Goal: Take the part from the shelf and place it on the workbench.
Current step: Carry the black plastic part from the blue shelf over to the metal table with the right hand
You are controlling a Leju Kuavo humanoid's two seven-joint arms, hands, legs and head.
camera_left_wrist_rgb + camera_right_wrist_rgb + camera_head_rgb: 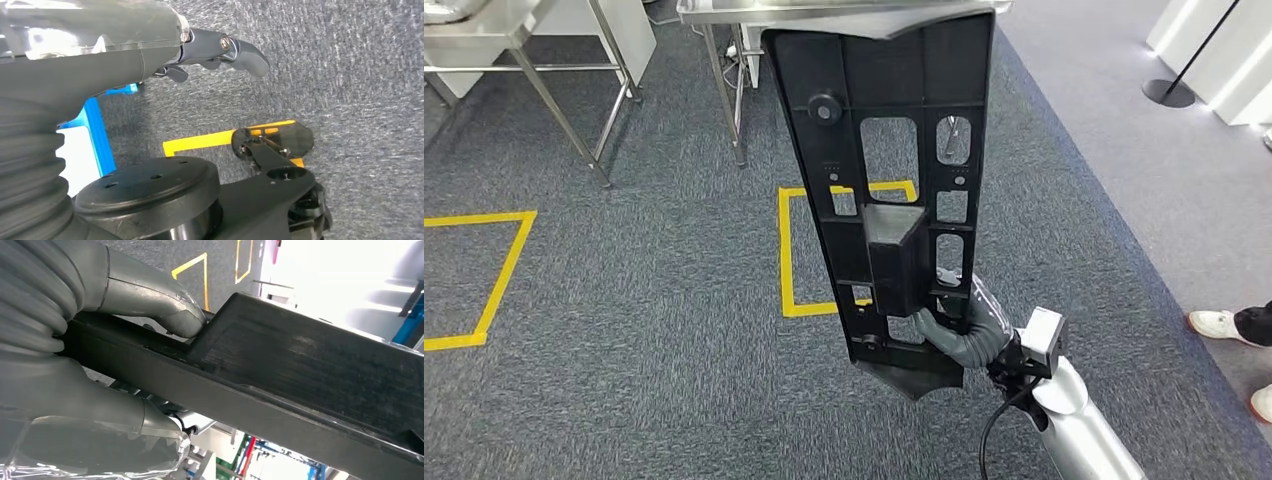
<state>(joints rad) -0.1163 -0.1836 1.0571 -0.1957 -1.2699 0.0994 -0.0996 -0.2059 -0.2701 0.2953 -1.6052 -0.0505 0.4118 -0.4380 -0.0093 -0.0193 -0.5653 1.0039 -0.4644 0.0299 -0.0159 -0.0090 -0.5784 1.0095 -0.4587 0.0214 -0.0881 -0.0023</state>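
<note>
Gripping the lower end of a long black plastic part [889,190], the right hand [969,325] had its thick grey thumb [150,300] pressed on one face of the part and its darker fingers wrapped around the other side, as the right wrist view showed close up. That hand sat at the end of the silver right arm [1084,425], with a small white camera block [1042,335] and a black cable [994,425] at the wrist. From the grip the part rose nearly upright, tilted slightly, held clear above the grey carpet [624,330]; it was a flat ribbed panel with several rectangular cut-outs, a raised boxy block [894,250] near its middle and a round knob [824,108] higher up. The part's top end reached up to the front edge of a steel workbench [824,12] and overlapped it in the head view; whether they touched could not be told. In the left wrist view the left hand [220,50] hung over the carpet with its fingers loosely curled and nothing in them. Yellow tape squares [494,280] marked the carpet behind the part and off to the left. Farther left stood another steel-legged table [554,90]. At the right edge a person's white shoes [1224,325] rested on the floor, and a black stanchion base [1169,93] stood at the far right.
</note>
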